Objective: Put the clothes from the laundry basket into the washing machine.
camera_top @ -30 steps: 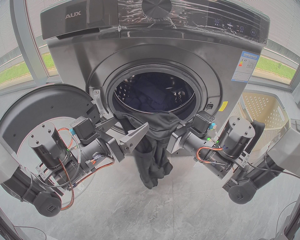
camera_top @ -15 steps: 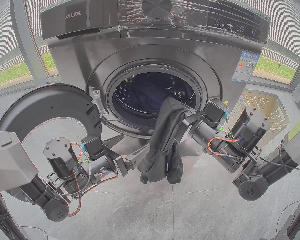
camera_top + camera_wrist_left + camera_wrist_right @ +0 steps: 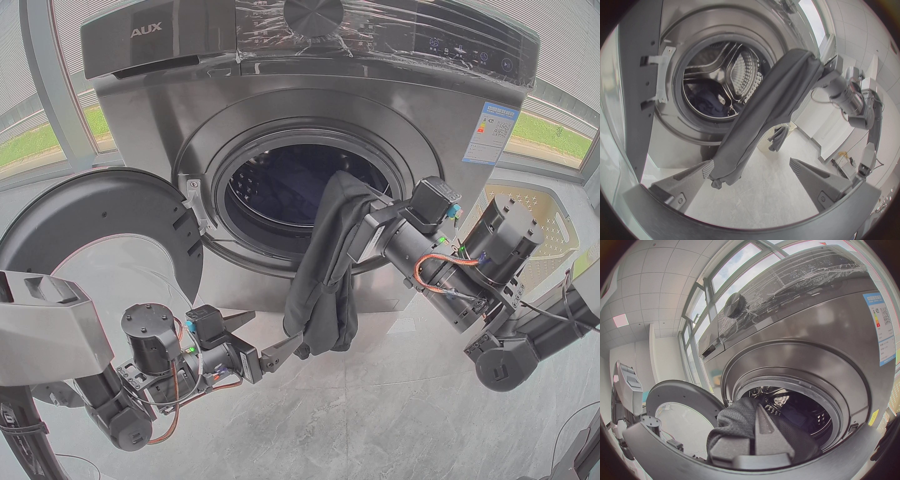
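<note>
Head: right gripper (image 3: 362,209) clenched on the top of a limp dark-grey garment (image 3: 325,262), hanging in front of the round port of the washer (image 3: 156,125). Low down, left gripper (image 3: 275,331) released, fingers spread, just beside the hem. Round door (image 3: 94,212) open on the left; perforated basket (image 3: 550,231) on the right.

Left wrist: ribbed steel drum (image 3: 740,72), blue cloth (image 3: 706,104) inside.

Right wrist: knit fabric bunched between clenched fingers.
</note>
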